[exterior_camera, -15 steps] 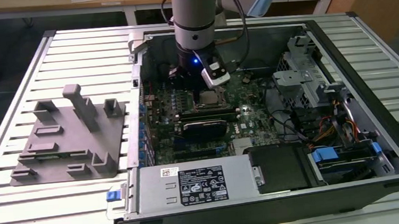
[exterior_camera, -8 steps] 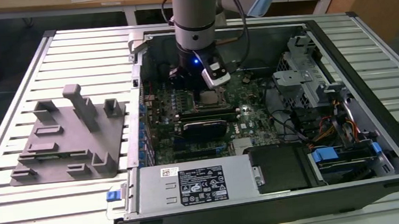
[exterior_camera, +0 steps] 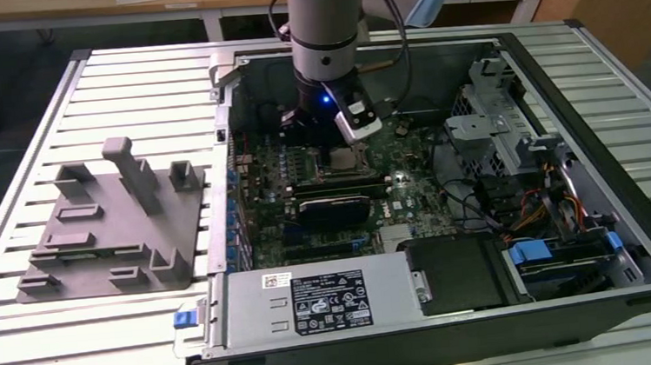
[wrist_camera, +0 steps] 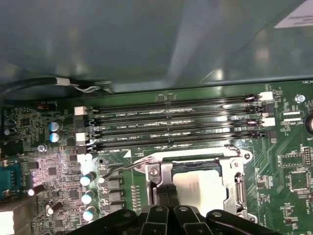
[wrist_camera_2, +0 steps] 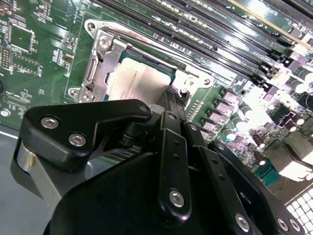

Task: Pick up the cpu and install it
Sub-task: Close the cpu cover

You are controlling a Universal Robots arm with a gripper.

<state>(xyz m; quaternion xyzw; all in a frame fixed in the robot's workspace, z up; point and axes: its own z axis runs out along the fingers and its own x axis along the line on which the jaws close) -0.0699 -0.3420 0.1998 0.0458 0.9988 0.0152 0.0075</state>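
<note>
Cpu (wrist_camera: 200, 187) lies flat inside socket frame (wrist_camera: 238, 182), seated for install. End effector (wrist_camera: 166, 191) fingers pinched together, gripping nothing, tips at cpu edge, likely nudging it home.

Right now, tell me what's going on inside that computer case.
A robot arm reaches down into the open computer case. Its gripper is right at the edge of the cpu, whose pale top lies inside the metal socket frame on the motherboard. It is not gripping the chip. A grey fixture sits beside the case, on the exterior view's left.
</note>
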